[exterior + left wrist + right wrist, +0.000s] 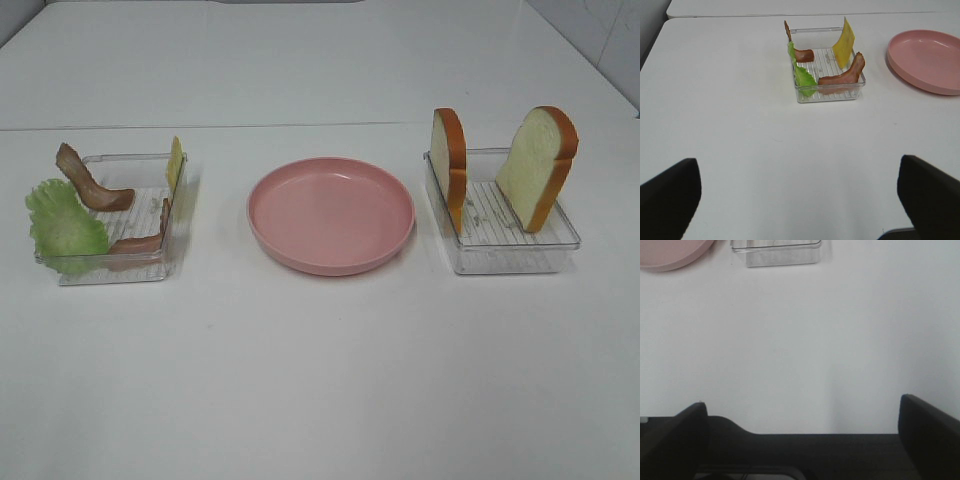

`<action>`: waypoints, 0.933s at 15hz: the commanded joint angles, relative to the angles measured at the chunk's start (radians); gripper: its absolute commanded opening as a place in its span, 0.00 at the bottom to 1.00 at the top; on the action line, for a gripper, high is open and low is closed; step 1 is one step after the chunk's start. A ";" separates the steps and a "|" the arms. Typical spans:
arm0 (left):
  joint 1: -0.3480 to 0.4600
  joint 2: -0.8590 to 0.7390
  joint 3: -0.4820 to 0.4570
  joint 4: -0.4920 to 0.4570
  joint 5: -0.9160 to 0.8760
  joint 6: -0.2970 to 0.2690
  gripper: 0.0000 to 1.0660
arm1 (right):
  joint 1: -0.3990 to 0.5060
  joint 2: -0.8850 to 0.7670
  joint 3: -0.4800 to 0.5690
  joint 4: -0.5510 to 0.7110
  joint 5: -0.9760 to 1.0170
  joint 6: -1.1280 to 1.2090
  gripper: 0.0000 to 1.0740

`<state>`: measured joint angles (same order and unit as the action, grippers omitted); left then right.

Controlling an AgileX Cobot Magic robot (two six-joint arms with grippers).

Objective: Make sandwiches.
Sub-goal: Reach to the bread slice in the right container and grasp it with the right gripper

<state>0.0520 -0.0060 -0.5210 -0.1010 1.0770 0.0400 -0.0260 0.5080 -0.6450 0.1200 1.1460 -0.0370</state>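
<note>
White worktop (320, 400) all round, and you've got three things lined up across it in the high view: left tray (110, 272), pink plate (330, 215) in the middle, right tray (510, 258); both trays are clear plastic, and all three sit apart from each other.

Two bread slices (450, 165) stand on edge in the right tray, one against its left wall, the other (535, 165) leaning toward the far right corner; cream faces, orange-brown crust, and they don't touch.

Lettuce (65, 228) is in the left tray, up against its left wall and spilling over the front left corner. Bacon (92, 188) shares that tray, one strip curled up at the back left, a second strip (140, 243) along the front right; a yellow cheese slice (175, 163) stands against the right wall.

Your left end effector (797, 165) has its fingers wide apart over bare worktop, well short of the left tray. Your right end effector (802, 405) is spread just as wide over bare worktop too; its wrist view catches only the near edge of the right tray and a sliver of plate.
</note>
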 commanded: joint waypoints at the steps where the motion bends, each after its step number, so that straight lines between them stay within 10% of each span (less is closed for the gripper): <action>1: -0.003 -0.022 0.003 -0.003 -0.002 -0.002 0.95 | -0.001 0.314 -0.190 0.037 -0.009 -0.035 0.92; 10: -0.003 -0.022 0.003 -0.003 -0.002 -0.001 0.95 | 0.009 1.078 -0.949 0.034 0.048 -0.036 0.92; 14: -0.003 -0.022 0.003 -0.003 -0.002 0.001 0.95 | 0.126 1.227 -1.108 -0.017 0.052 0.023 0.92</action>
<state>0.0520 -0.0060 -0.5210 -0.1010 1.0770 0.0400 0.0940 1.7280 -1.7470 0.1190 1.1940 -0.0260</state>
